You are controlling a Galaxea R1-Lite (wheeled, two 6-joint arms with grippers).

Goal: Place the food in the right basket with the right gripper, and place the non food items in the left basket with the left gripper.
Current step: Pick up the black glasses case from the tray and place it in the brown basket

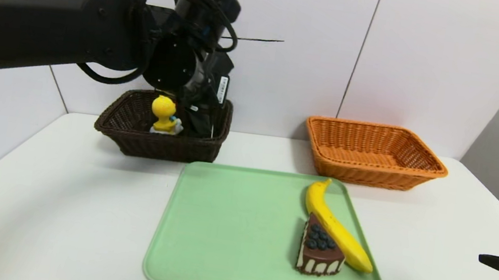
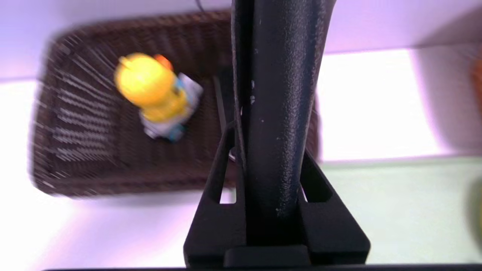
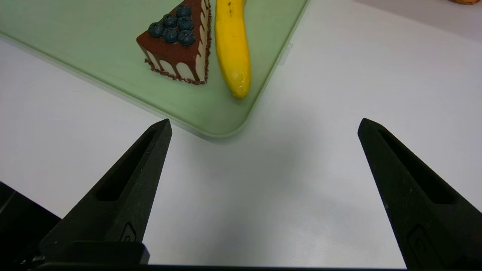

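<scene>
Yellow duck toy [image 1: 165, 115] in dark basket [image 1: 135, 138], banana [image 1: 336, 227] on tray [image 1: 228, 232]

No legible text, brand name or number appears in any view. A white label [image 1: 223, 89] sits on the left arm's wrist housing, its print too small to read. An embossed mark on the right end effector's finger [image 3: 128, 232] cannot be made out.

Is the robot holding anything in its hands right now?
The right gripper is open and empty, near the tray corner. The left gripper is shut over the dark basket, holding a dark object.
</scene>
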